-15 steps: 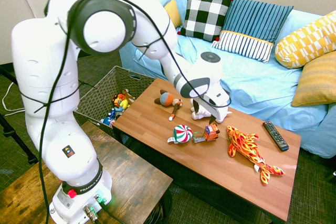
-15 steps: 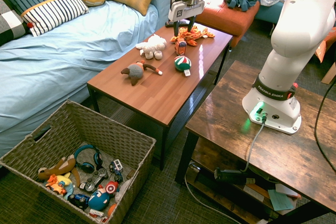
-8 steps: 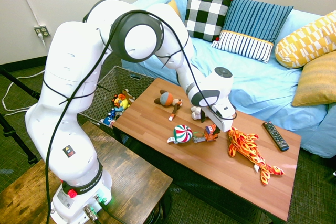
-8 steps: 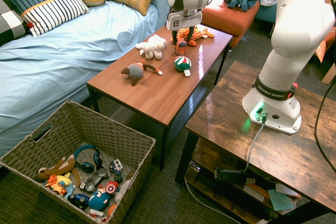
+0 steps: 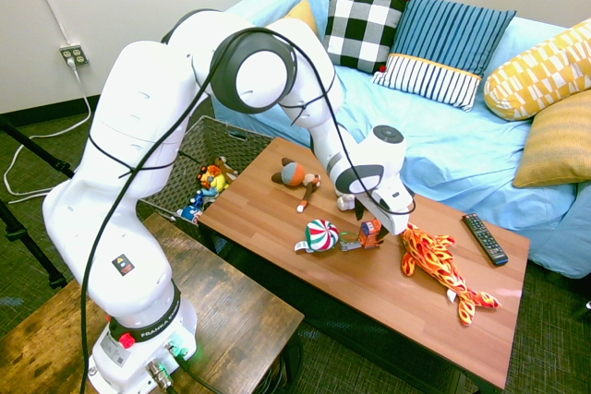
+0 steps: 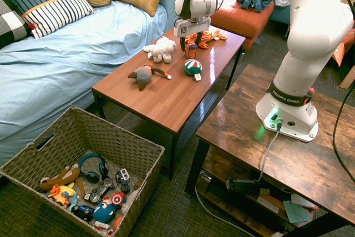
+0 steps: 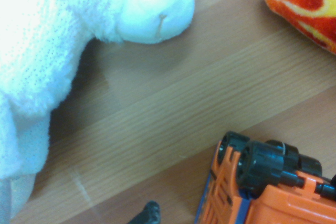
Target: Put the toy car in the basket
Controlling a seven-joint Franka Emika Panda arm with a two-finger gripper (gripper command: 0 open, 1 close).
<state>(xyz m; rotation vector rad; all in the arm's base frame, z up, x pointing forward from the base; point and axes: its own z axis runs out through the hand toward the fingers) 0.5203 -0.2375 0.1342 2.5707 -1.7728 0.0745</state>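
- The wicker basket (image 6: 83, 137) sits on the floor at the near left of the second exterior view, its wall woven and tan-grey, with small toys lying inside.
- Past it stands the low wooden table (image 6: 161, 101), bearing a row of toys.
- A brown and grey plush bird (image 6: 142, 75) lies toward the near end of the table.
- A red, white and green striped ball (image 6: 192, 67) sits further along, near the right edge.
- The toy car (image 6: 191, 49), orange-red and boxy, rests on the table just beyond the ball; the wrist view shows its black wheels and orange body close up (image 7: 262, 182).
- The gripper (image 6: 190, 43) points straight down over the car, its jaws spread wide with one finger on each side, nothing clamped between them.
- A white plush animal (image 6: 161, 49) lies to the left of the car, near it.
- An orange flame-patterned plush fish (image 6: 206, 36) lies beyond the car.
- A blue sofa (image 6: 66, 54) with cushions runs along the far left.
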